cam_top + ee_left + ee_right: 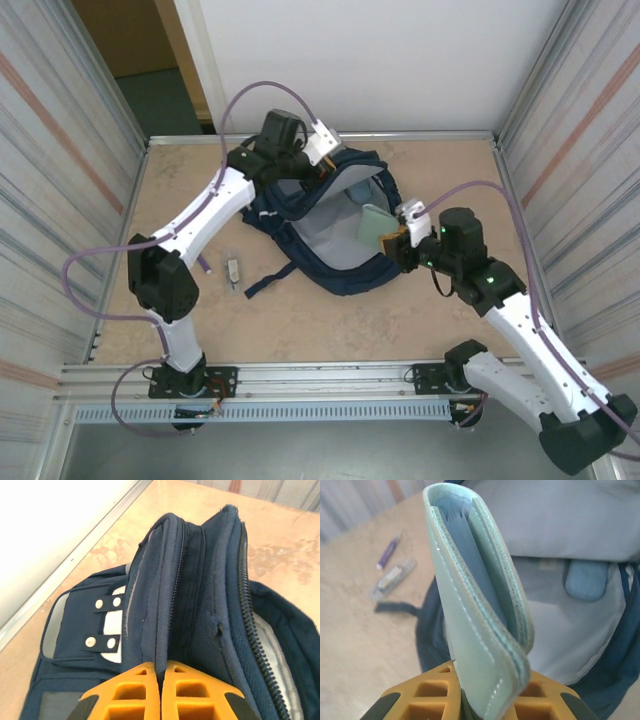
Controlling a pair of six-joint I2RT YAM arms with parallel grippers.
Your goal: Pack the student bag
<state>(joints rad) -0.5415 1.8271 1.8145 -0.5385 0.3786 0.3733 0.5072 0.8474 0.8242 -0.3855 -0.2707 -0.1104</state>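
Note:
The student bag (335, 262), a navy-blue backpack, lies in the middle of the table with its main compartment gaping and its grey lining (325, 222) showing. At the bag's far rim my left gripper (322, 165) is shut on a fold of the navy fabric. In the left wrist view the orange fingers (135, 687) of that gripper (161, 667) pinch the padded edge of the bag (200, 605) beside a zipper. My right gripper (397, 242) is shut on a pale green notebook (374, 224) at the bag's right rim. The right wrist view has the notebook (470, 595) upright in the gripper (490, 672), before the grey lining (560, 615).
A purple pen (205, 265) and a small clear item (232, 270) lie on the table left of the bag; they are also in the right wrist view, pen (387, 552) and clear item (395, 575). A dark strap (265, 282) trails toward them. Striped and white walls enclose the table.

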